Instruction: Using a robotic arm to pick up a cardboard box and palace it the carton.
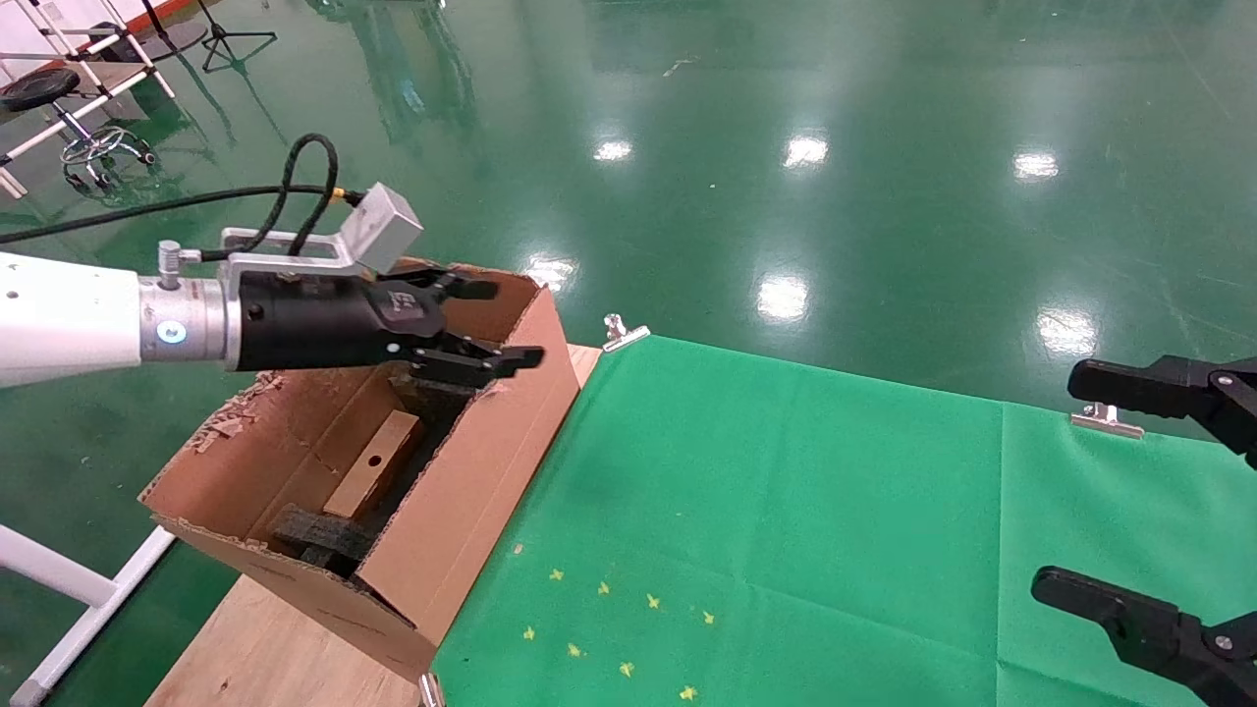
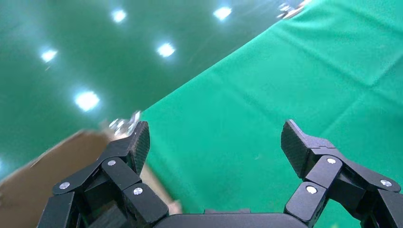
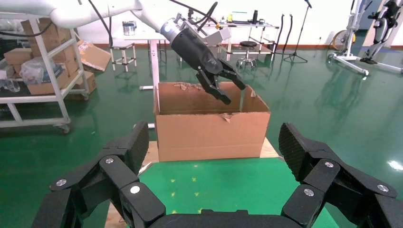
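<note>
Glossy green floor (image 1: pixel 884 118) fills the background, throwing back ceiling lights, and a wooden table (image 1: pixel 265 648) draped with green cloth (image 1: pixel 786 511) fills the foreground of the head view. At about nine o'clock the white left arm (image 1: pixel 59 319) reaches in level, its silver wrist carrying a blue light ring, a silver camera block (image 1: pixel 381 228) and a looping black cable (image 1: pixel 304 182). Its left gripper (image 1: pixel 491 324) hangs over the open top of the carton (image 1: pixel 462 501), toward the far end, with the fingers spread apart and nothing between them; the left wrist view shows the same gap, with only cloth behind it. That carton sits on the table's left end at roughly eight o'clock, just beside the cloth's edge, its flaps ragged and torn. Inside it the box (image 1: pixel 375 477) leans at a tilt among black foam (image 1: pixel 324 535), a small round hole showing on its upper face, well below the gripper and not touching it. Small yellow stars (image 1: pixel 609 628) dot the cloth near six o'clock, and two metal clips (image 1: pixel 624 334) pin its far edge. At three to four o'clock the right gripper (image 1: pixel 1139 491) enters from the frame's edge above the cloth, its black fingers wide apart and empty; from its wrist view the carton's long side (image 3: pixel 211 135) faces it across the table.
</note>
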`<action>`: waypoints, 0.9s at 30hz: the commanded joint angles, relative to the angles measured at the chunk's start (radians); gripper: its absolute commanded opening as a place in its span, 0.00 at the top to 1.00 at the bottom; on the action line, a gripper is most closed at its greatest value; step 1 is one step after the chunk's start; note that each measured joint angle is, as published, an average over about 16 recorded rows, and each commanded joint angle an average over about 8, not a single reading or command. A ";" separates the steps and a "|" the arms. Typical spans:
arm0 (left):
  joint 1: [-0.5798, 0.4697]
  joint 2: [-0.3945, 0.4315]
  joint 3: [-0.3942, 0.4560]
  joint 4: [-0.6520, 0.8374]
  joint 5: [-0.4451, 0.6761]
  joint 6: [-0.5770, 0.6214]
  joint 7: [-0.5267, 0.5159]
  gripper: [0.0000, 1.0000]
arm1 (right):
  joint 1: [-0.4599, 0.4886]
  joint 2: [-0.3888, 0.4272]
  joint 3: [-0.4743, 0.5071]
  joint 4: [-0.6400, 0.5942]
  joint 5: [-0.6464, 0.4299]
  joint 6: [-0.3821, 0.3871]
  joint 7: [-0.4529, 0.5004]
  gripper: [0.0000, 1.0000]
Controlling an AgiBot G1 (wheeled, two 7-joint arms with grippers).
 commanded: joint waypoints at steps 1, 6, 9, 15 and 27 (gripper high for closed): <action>0.022 0.001 -0.018 -0.027 -0.026 0.011 0.006 0.00 | 0.000 0.000 0.000 0.000 0.000 0.000 0.000 0.00; 0.076 0.003 -0.061 -0.093 -0.091 0.040 0.020 0.00 | 0.000 0.000 0.000 0.000 0.000 0.000 0.000 0.00; 0.109 0.005 -0.087 -0.133 -0.130 0.057 0.029 0.00 | 0.000 0.000 0.000 0.000 0.000 0.000 0.000 0.00; 0.174 0.008 -0.140 -0.212 -0.208 0.091 0.047 0.00 | 0.000 0.000 0.000 0.000 0.000 0.000 0.000 0.00; 0.305 0.014 -0.245 -0.372 -0.365 0.160 0.082 0.00 | 0.000 0.000 0.000 0.000 0.000 0.000 0.000 0.00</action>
